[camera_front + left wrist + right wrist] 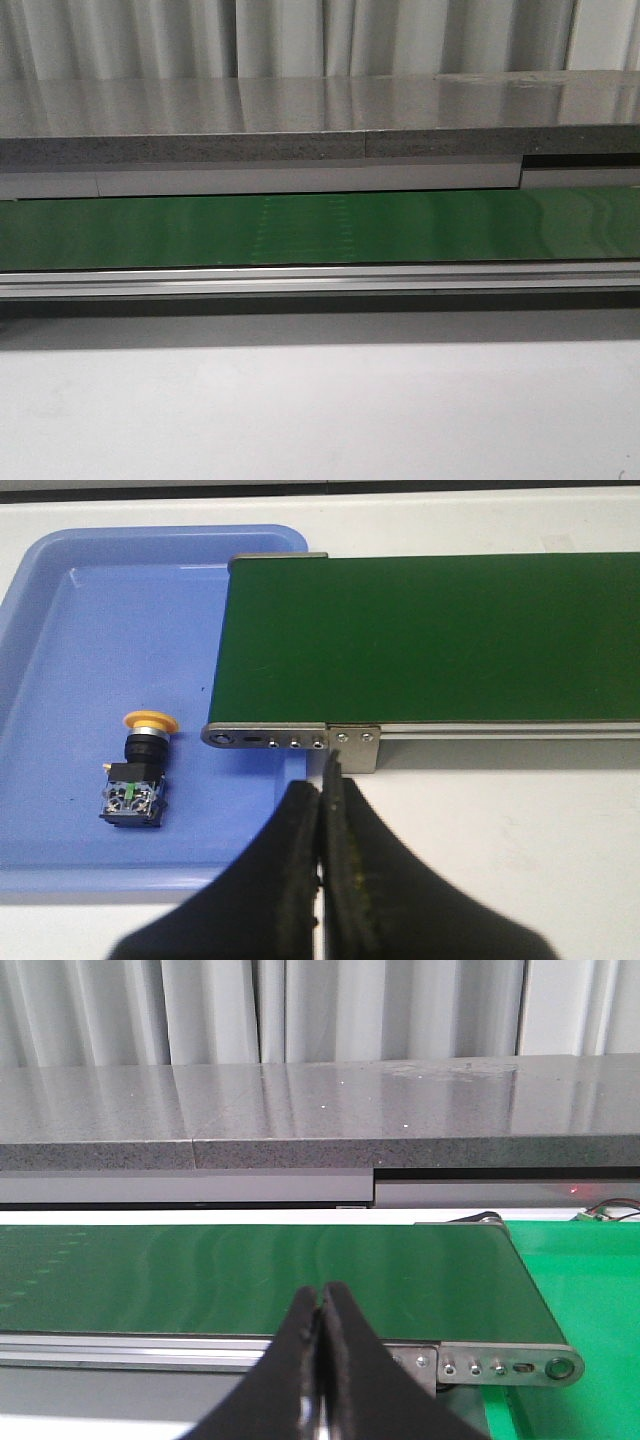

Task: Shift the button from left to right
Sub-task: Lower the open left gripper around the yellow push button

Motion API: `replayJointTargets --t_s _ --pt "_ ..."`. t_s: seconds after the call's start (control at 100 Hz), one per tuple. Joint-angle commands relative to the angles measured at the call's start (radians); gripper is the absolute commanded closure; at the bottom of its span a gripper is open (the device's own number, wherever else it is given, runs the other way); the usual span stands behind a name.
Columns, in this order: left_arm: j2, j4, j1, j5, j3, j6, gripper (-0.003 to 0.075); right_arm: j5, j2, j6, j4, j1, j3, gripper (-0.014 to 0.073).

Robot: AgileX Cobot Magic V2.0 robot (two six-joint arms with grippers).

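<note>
Only left wrist view shows button lying in blue tray; left claw, right claw both closed, empty

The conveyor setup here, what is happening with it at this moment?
Nothing is being handled yet. The button lies on its side in a blue tray at one end of the green conveyor belt; the belt carries nothing in these views. The left gripper hangs above the white table near that end, jaws closed and empty. The right gripper, also closed and empty, is at the belt's other end, beside a green surface.
</note>
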Motion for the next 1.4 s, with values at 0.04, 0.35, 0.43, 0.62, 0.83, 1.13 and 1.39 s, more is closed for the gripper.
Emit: replayJointTargets --t_s 0.04,0.35,0.43,0.62,0.83,1.13,1.39 --pt "0.005 0.005 -0.005 -0.057 -0.035 -0.008 0.0708 -0.085 -0.020 -0.002 -0.011 0.000 -0.014 0.0662" --pt "0.005 0.007 -0.005 -0.061 -0.035 -0.008 0.0148 -0.085 -0.020 -0.002 -0.011 0.000 -0.014 0.0662" --pt "0.005 0.001 -0.005 -0.068 -0.035 -0.008 0.0147 -0.085 -0.020 -0.002 -0.011 0.000 -0.014 0.0662" --pt "0.005 -0.013 -0.005 -0.063 -0.035 -0.008 0.0188 -0.085 -0.020 -0.002 -0.011 0.000 -0.014 0.0662" --pt "0.018 0.008 0.002 0.012 -0.069 -0.036 0.0188 -0.085 -0.020 -0.002 -0.011 0.000 -0.014 0.0662" --pt "0.169 0.169 0.161 0.132 -0.236 -0.071 0.0188 -0.085 -0.020 -0.002 -0.011 0.000 -0.014 0.0662" --pt "0.384 0.169 0.275 0.128 -0.323 -0.065 0.0188 -0.085 -0.020 -0.002 -0.011 0.000 -0.014 0.0662"
